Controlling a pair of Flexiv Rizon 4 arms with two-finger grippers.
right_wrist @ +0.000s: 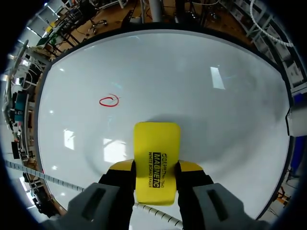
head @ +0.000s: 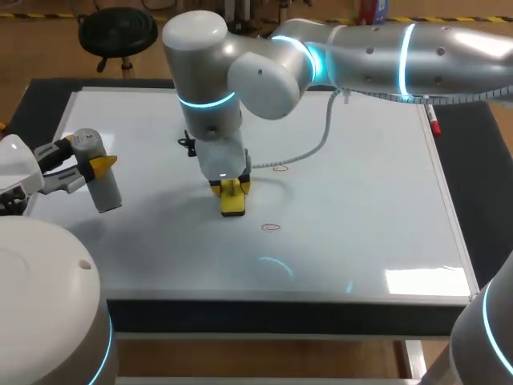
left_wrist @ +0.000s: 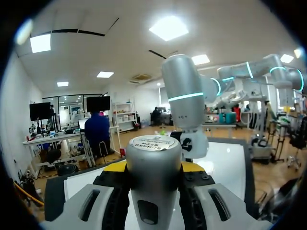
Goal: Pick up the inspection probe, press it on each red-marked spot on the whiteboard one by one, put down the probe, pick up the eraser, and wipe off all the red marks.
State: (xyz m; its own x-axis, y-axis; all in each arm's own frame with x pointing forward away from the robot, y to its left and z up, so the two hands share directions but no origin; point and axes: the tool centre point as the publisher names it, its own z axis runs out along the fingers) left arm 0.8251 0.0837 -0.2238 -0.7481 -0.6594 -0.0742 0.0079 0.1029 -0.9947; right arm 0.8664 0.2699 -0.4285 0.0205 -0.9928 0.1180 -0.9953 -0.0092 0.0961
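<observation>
Toward the front of the whiteboard (head: 361,241), a small red ring (head: 272,227) is seen, not yet wiped. Just behind it and to the left, a yellow eraser (head: 233,202) is held low at the board, clamped by its two long sides between the fingers of the right gripper (head: 232,191). Contact with the surface cannot be made out. The eraser is judged light and stiff-backed, probably with a softer wiping face, so the hard sides are the place to grip it and flat pressure is called for. At the board's left edge, a grey probe (head: 104,188) is gripped around its body by the left gripper (head: 100,167) and held tilted. Its smooth round barrel is judged rigid and liable to slip. Further back, a second red ring (head: 280,167) is seen close beside the right gripper, and a red pen (head: 434,120) lies at the far right edge.
</observation>
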